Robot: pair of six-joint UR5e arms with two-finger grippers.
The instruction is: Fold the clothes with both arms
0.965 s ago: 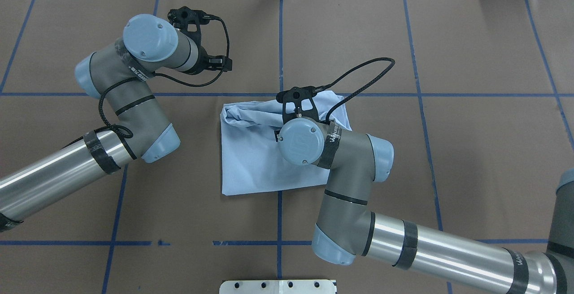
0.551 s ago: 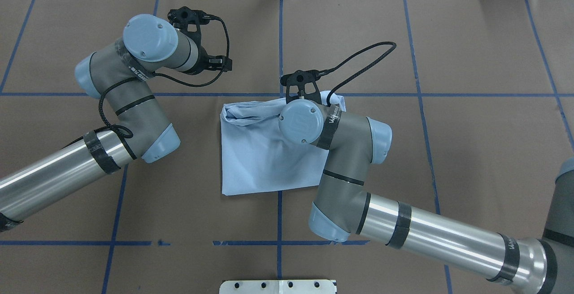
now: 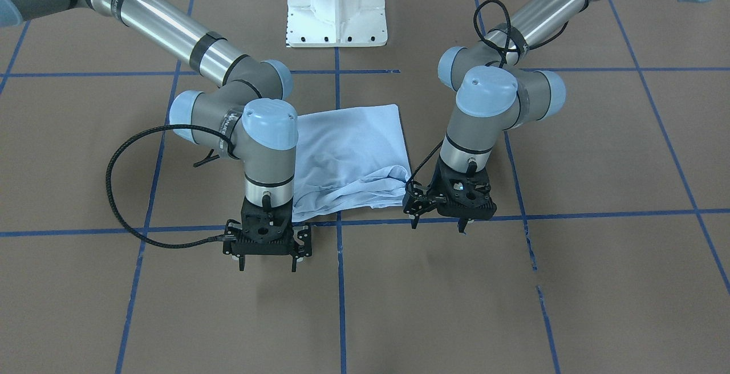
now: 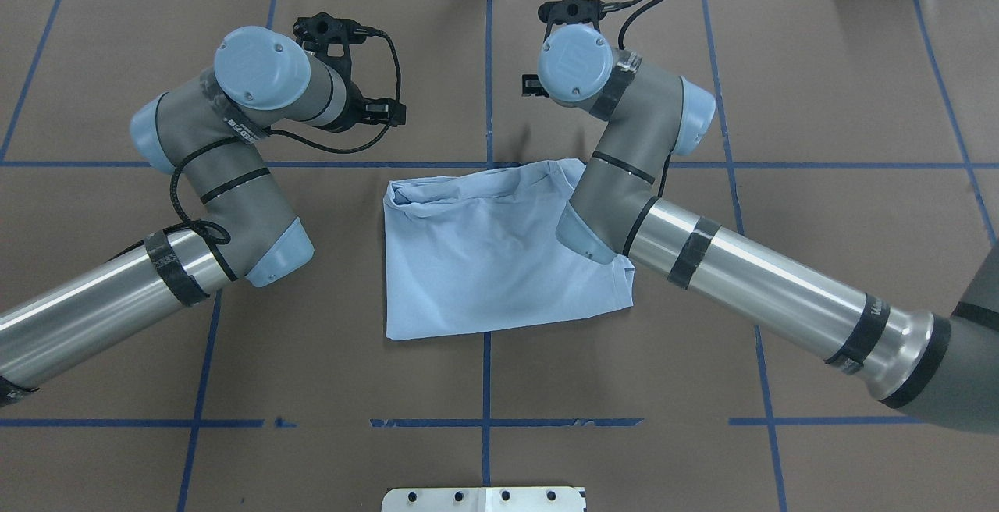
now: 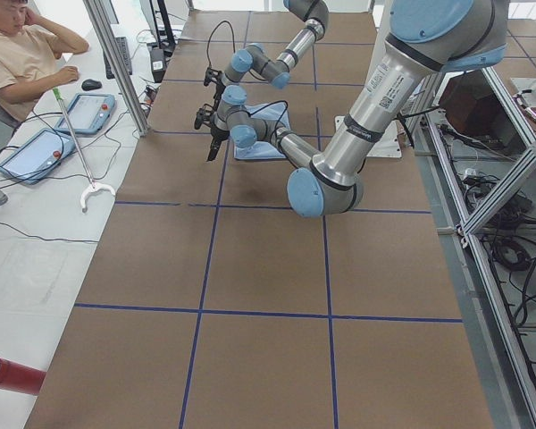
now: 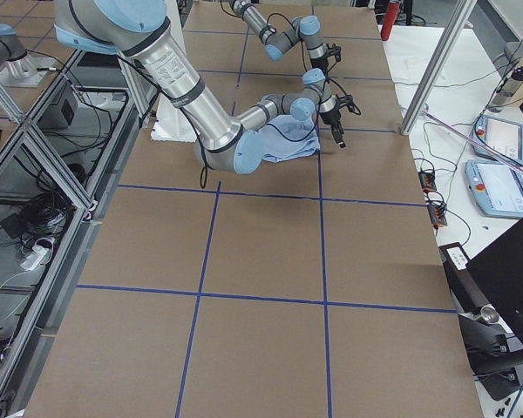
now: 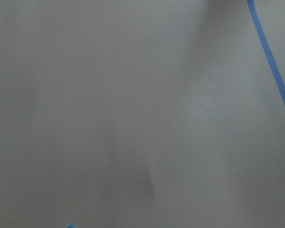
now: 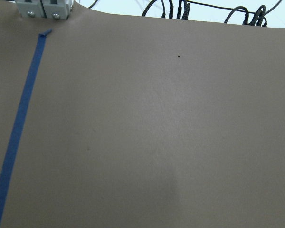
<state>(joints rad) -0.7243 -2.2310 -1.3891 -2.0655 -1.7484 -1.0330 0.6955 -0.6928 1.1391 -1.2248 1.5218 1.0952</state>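
1. The right claw has moved. A second ago it hung right over the shirt, in the middle of the overhead view. Now it is near the top of that view, past the blue line, over bare table.
2. Its two fingers are spread apart and hold nothing. It has moved off the shirt.
3. The left claw has stayed where it was, at the upper left of the overhead view. Its fingers are spread and empty too. In the front view it hangs near the shirt's bunched corner.
4. More of the shirt shows now on the right side of the overhead view. The right arm still covers a bit of it there.
5. I think one fold is done and both claws are free for the next one. The top edge is still rumpled and may need smoothing.
6. The shirt lies on the table in the middle of the overhead view.
7. It is longer from left to right than from top to bottom.
8. Its rumpled edge faces the top of the frame and its smooth edge faces the bottom.
9. No collar or print shows, so I cannot tell which end is the neck.
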